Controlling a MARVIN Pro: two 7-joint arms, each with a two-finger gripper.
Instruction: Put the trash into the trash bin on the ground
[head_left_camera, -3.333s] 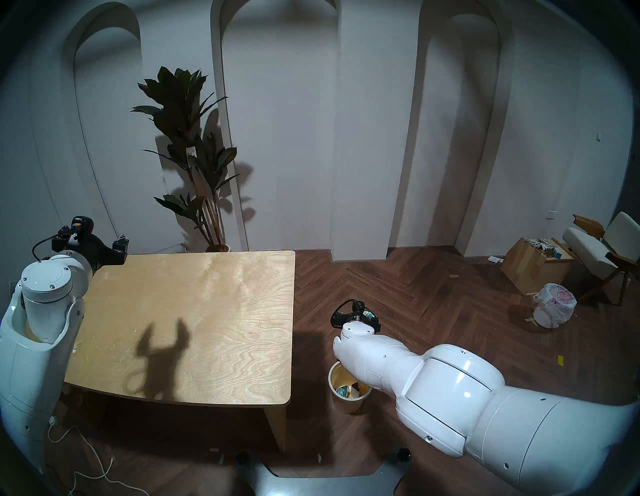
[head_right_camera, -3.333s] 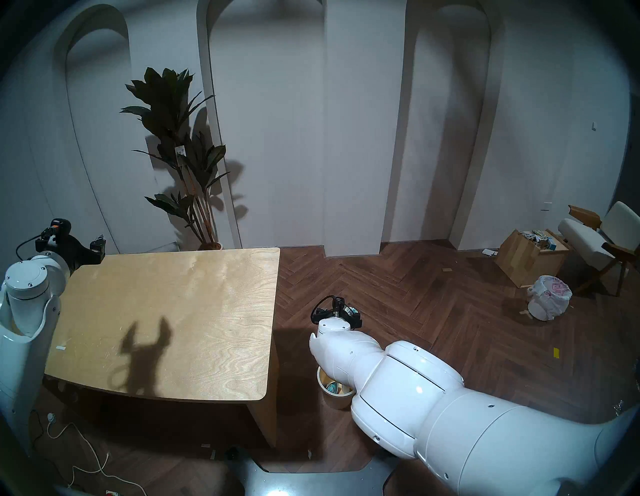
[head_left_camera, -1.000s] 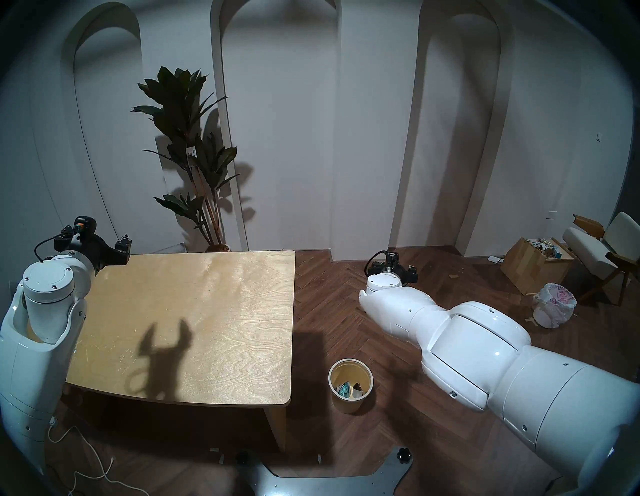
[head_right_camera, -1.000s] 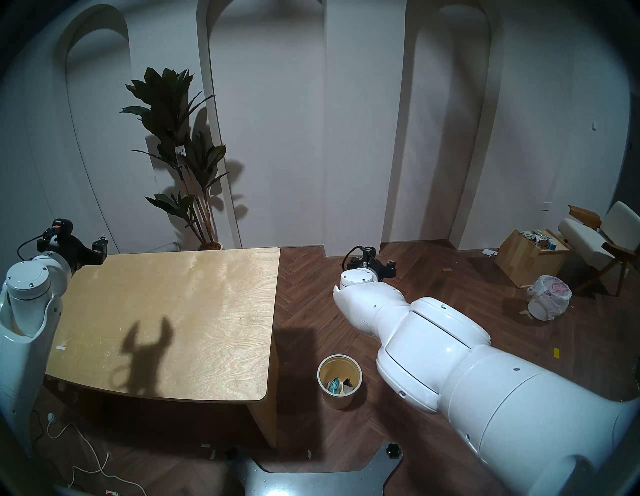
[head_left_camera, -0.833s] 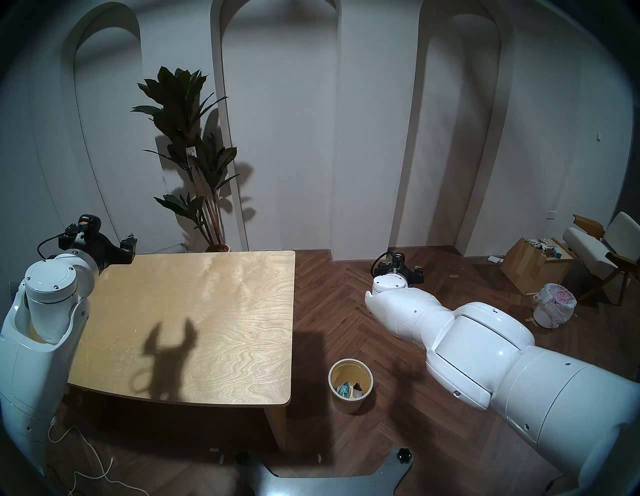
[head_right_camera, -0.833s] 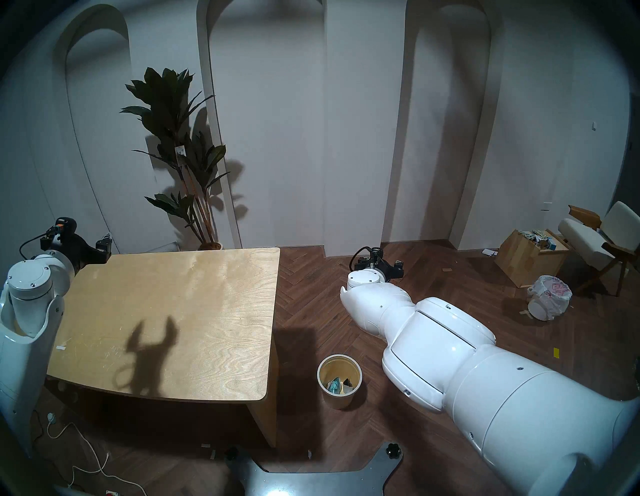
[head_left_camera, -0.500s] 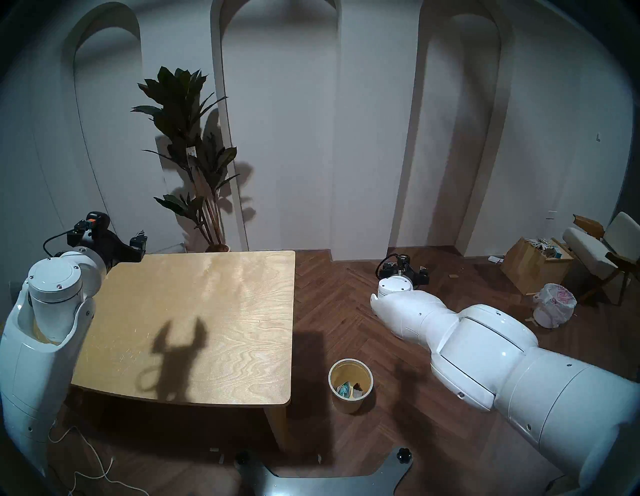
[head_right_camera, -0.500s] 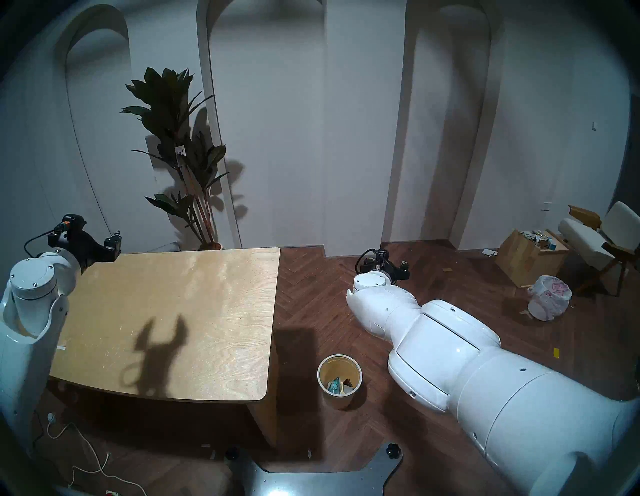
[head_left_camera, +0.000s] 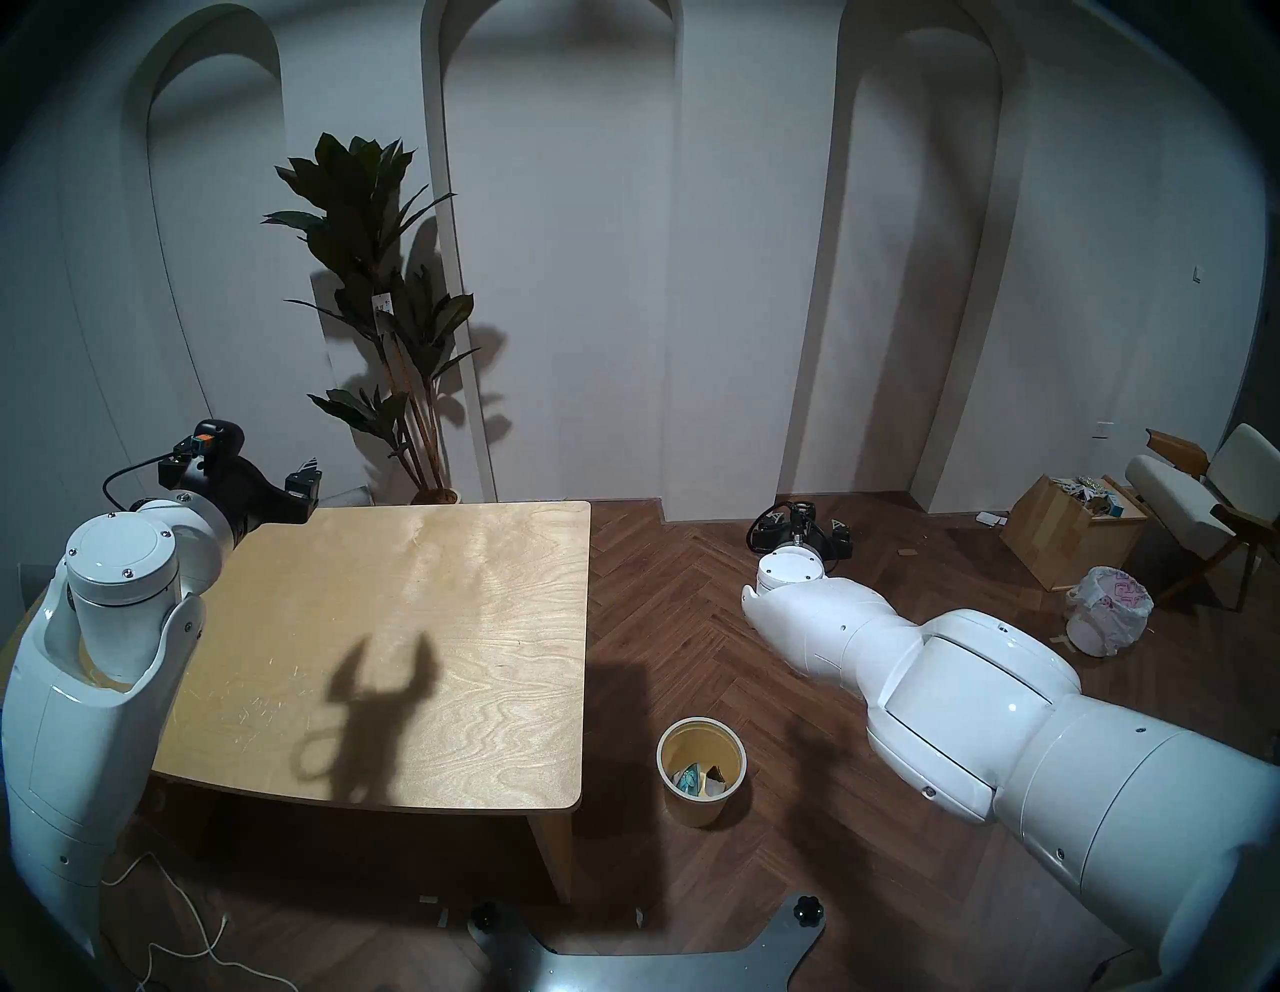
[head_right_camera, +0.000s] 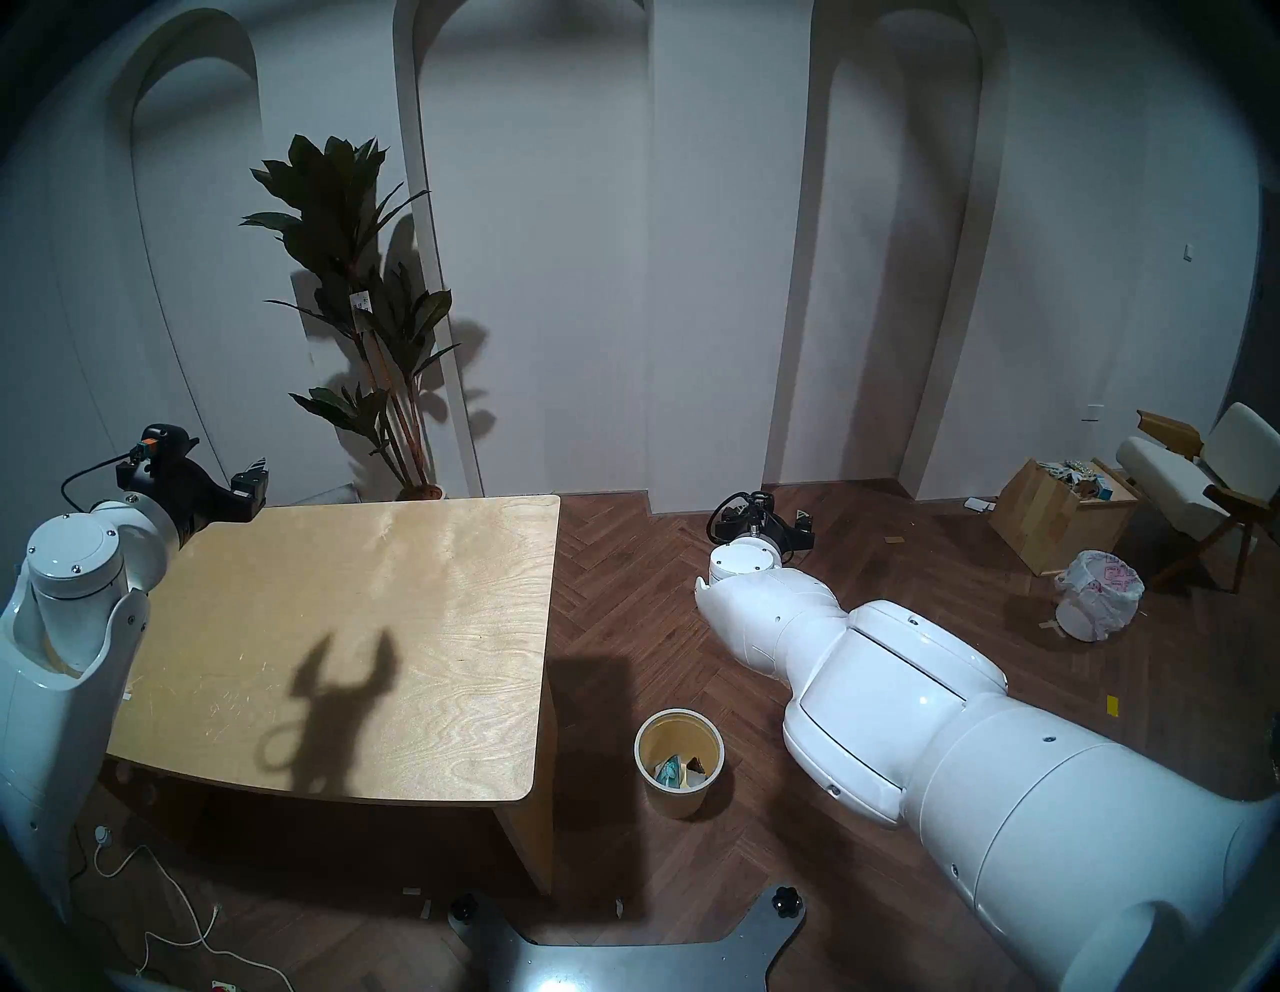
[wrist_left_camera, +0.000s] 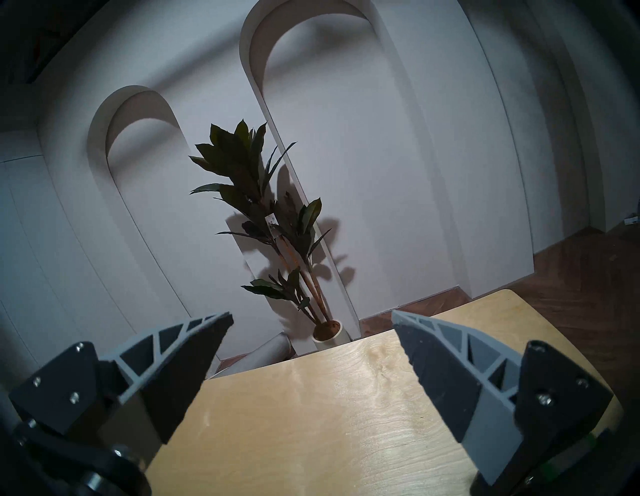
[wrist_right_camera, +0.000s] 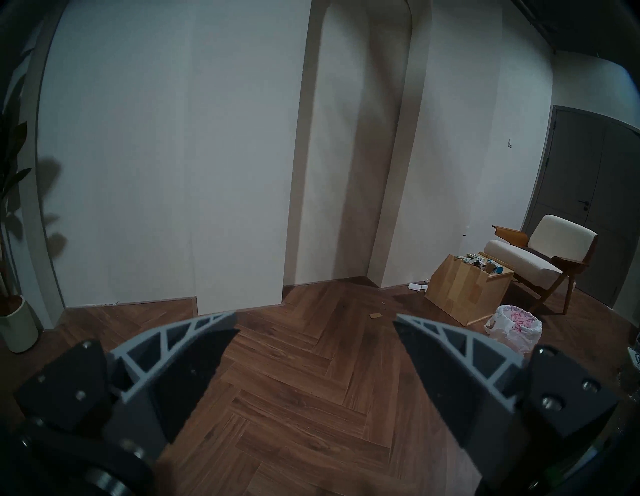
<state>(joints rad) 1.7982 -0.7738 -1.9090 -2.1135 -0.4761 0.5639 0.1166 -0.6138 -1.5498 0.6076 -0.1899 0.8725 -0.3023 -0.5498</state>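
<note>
Trash (head_left_camera: 701, 777) heaped low in trash bin (head_left_camera: 735, 745), pieces hard to separate; both grippers' jaws spread, empty.

No text is legible; the white tag (wrist_left_camera: 271, 220) on the plant (wrist_left_camera: 273, 221) is too small to read.

the trash bin (head_left_camera: 701, 781) is a small round cream-white bucket with yellowish inner walls, standing upright on the wooden floor just beside the right end of the surface. the trash (head_left_camera: 699, 777) lies at its bottom: a teal-and-clear piece to the left, pale and dark bits beside it, too small to tell apart.
</note>
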